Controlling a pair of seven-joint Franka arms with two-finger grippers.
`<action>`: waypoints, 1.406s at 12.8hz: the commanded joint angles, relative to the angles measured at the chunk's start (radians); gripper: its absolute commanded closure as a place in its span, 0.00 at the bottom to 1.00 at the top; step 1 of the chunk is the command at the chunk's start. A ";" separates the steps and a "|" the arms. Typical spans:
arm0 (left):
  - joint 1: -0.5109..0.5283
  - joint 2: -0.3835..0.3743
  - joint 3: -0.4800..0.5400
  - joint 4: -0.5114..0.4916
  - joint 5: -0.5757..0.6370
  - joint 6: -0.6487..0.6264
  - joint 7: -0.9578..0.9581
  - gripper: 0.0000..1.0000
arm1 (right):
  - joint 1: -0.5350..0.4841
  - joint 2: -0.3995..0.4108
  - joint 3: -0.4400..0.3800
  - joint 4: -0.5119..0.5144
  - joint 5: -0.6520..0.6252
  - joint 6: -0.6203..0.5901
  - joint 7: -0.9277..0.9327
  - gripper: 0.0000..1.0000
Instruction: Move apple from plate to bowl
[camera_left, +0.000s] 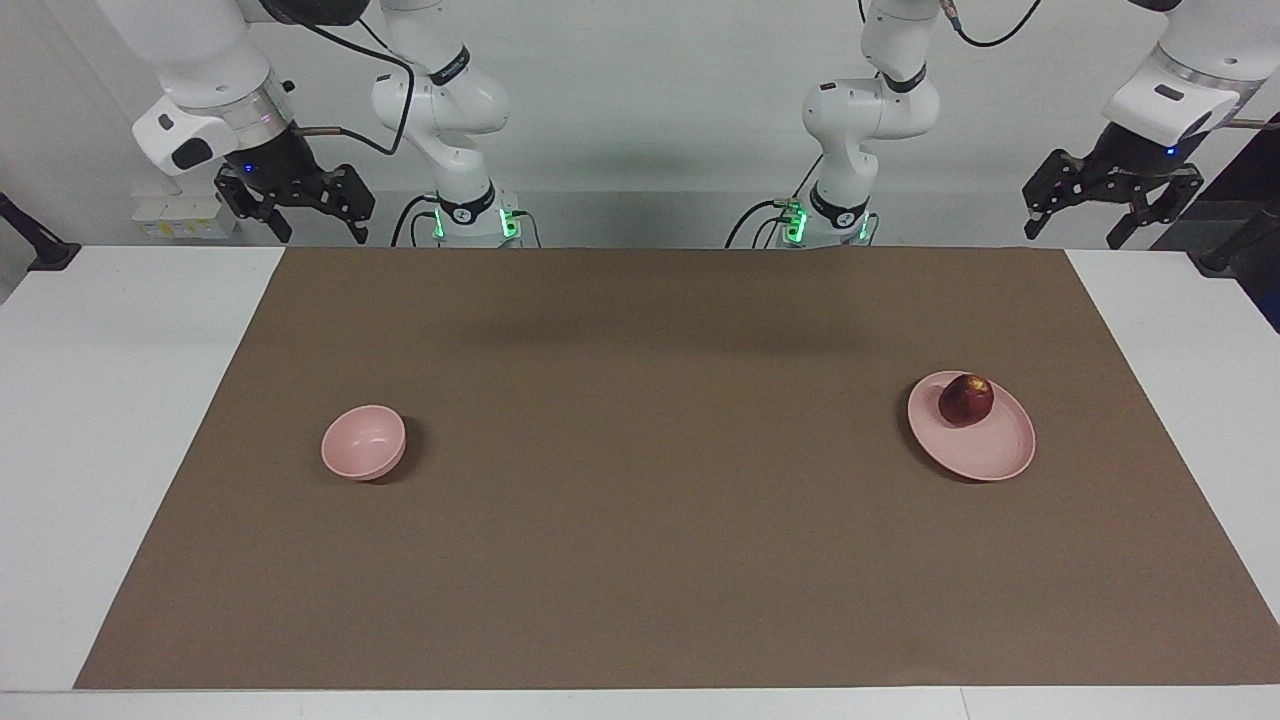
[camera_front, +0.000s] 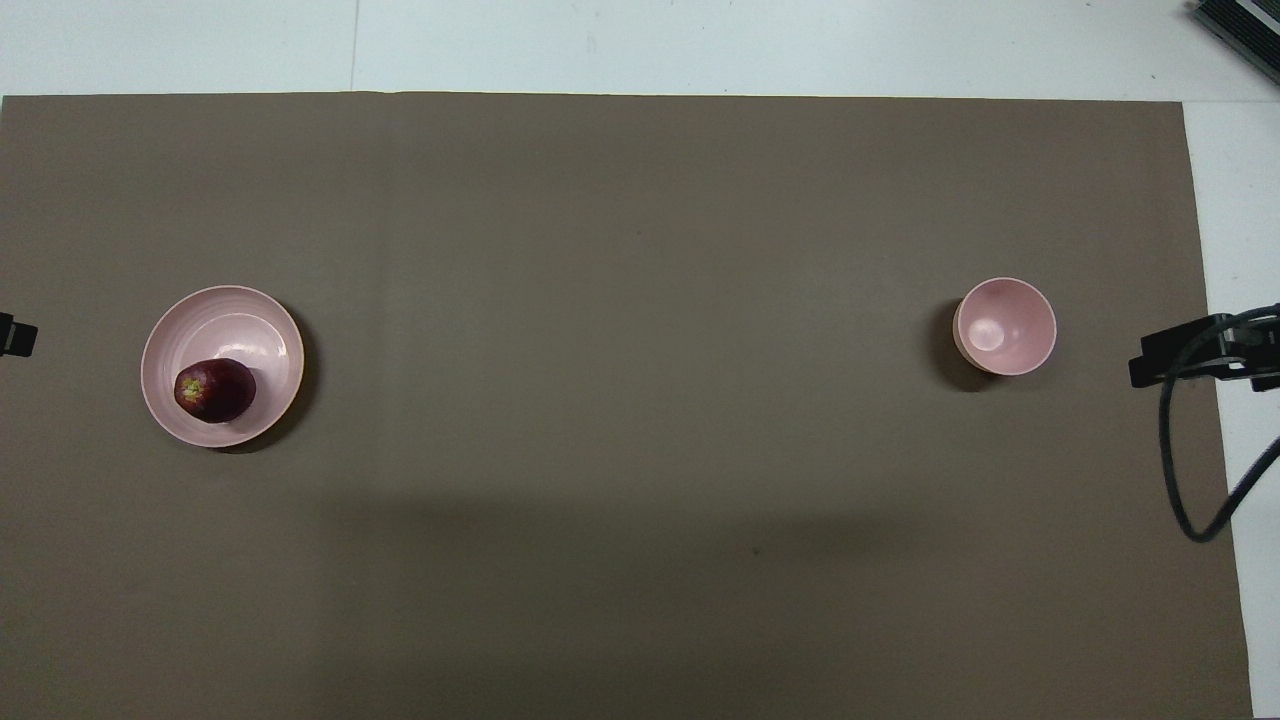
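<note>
Below our left gripper (camera_left: 1110, 215) and out toward the middle of the surface (camera_left: 640, 560) sits the plate (camera_left: 985, 455). On the plate rests the apple (camera_left: 966, 400), on the part of the plate closest to that gripper. Nothing is touching the apple yet.

Our left gripper hangs up high over its own end of the surface, with its fingers spread wide and nothing between them. Our right gripper (camera_left: 295, 210) hangs up high over its own end too, also spread wide and holding nothing. Under it and a bit out sits the bowl (camera_left: 364, 442), and nothing is in the bowl.

We think the left arm should go first, because the apple is on its end and well apart from the right gripper. The apple is round, so we see no long way to line up with. Our left gripper must come down and forward to reach it. Then the apple has a long trip across to the bowl.
</note>
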 joint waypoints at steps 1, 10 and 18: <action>0.004 0.003 0.001 0.019 0.005 -0.021 0.008 0.00 | -0.011 -0.018 0.004 -0.013 -0.007 -0.019 -0.006 0.00; 0.004 0.003 0.001 0.019 0.005 -0.023 0.008 0.00 | -0.007 -0.018 0.005 -0.010 0.002 -0.034 -0.004 0.00; 0.007 -0.001 0.008 0.017 0.006 -0.024 0.008 0.00 | -0.011 -0.018 0.003 -0.010 0.002 -0.036 -0.004 0.00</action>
